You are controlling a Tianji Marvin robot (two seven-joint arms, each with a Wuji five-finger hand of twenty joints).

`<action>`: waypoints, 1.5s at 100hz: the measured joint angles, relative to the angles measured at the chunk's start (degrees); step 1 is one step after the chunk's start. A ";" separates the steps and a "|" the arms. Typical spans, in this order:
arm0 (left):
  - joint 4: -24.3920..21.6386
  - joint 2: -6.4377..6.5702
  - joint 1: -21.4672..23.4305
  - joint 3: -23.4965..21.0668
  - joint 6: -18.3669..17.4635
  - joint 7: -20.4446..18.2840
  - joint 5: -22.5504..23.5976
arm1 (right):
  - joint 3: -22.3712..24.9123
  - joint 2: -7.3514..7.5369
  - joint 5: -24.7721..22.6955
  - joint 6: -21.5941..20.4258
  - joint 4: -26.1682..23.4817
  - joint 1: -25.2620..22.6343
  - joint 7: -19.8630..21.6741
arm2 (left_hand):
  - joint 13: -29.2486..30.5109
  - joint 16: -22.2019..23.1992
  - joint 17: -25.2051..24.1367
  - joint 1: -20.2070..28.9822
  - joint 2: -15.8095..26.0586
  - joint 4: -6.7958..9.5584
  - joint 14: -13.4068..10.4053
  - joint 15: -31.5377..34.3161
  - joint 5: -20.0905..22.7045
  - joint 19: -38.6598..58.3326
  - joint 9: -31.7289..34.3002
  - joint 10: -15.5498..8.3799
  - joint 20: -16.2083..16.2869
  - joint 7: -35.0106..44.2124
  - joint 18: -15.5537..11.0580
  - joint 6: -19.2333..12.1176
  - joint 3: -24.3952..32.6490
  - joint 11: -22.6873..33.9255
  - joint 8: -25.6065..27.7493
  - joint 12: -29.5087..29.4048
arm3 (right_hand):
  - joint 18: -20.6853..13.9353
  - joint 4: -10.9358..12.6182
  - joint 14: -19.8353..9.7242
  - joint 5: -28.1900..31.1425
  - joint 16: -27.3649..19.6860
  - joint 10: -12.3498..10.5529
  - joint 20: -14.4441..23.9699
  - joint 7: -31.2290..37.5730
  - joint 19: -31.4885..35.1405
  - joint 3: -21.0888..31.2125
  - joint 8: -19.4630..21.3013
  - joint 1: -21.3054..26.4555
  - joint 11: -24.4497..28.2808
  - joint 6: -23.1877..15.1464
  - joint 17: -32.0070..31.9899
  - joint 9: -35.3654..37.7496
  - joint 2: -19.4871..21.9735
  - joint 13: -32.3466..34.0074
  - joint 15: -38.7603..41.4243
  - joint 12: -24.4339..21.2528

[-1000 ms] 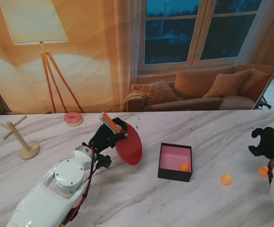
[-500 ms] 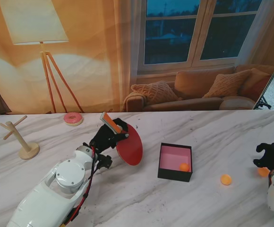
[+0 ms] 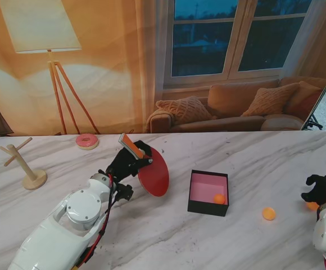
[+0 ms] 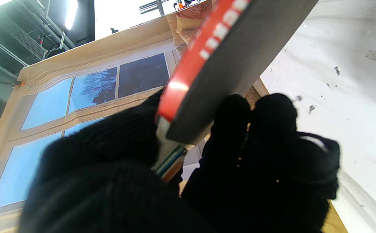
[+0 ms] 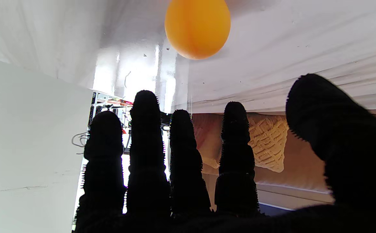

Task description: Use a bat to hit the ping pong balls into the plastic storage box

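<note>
Nearest to us, at the right edge of the marble surface [image 3: 264, 163], our right robot hand [image 3: 322, 189] hangs with its black-gloved fingers [image 5: 145, 129] spread apart and empty. Just beside it, partly hidden behind the hand in the stand's view, lies one orange ping pong ball [image 3: 312, 206]; the right wrist view shows this ball resting on the surface ahead of the fingertips, not touched by them. A second ping pong ball [image 3: 269, 213] sits on the surface between that hand and the plastic storage box [image 3: 208, 193].

The box, black outside and pink inside, stands near the middle of the surface, with a third ball [image 3: 219, 198] inside it, at its near right corner.

Farther left, our left robot hand [image 3: 128, 160] is closed around the handle of the bat [image 3: 154, 172], whose red blade tilts down toward the surface, to the left of the box and apart from it. In the left wrist view the fingers wrap the handle tightly.

Toward the far left corner stand a wooden peg stand [image 3: 26, 166] and, farther from us, a pink donut [image 3: 87, 140].
</note>
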 measured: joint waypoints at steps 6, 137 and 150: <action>0.01 -0.01 0.00 0.00 0.00 0.03 -0.01 | 0.00 -0.01 0.01 0.14 0.11 0.00 0.18 | 0.00 0.00 0.00 0.00 0.00 0.00 0.00 0.00 0.00 0.00 0.00 0.00 0.00 0.00 0.00 0.00 0.00 0.00 0.00 0.00 | 0.19 0.00 0.52 0.00 0.42 0.12 0.12 0.00 1.00 0.00 0.00 0.00 0.50 0.08 0.72 0.00 0.00 0.69 1.15 0.27; 0.18 -0.06 0.13 -0.15 0.32 0.13 0.06 | -8.37 0.18 3.51 4.89 13.00 6.90 -5.45 | 0.00 0.00 0.00 0.00 0.00 0.00 0.00 0.00 0.00 0.00 0.00 0.00 0.00 0.00 0.00 0.00 0.00 0.00 0.03 0.00 | 1.20 -2.44 0.42 3.72 -1.49 4.41 -5.67 18.21 13.59 9.07 10.12 12.89 18.40 4.71 24.66 11.81 -8.63 22.57 17.99 10.96; 0.18 -0.08 0.13 -0.15 0.32 0.28 0.03 | -8.83 -0.20 6.82 4.91 14.16 7.88 -7.08 | 0.00 0.00 0.00 0.00 0.00 0.00 0.00 0.00 0.00 0.00 0.00 0.00 0.00 0.00 0.00 0.00 0.00 0.00 0.03 0.00 | 1.36 -5.39 0.64 7.45 -4.23 6.03 -7.74 24.19 14.33 9.05 7.48 14.33 18.89 5.88 29.44 15.30 -10.68 25.81 19.95 11.84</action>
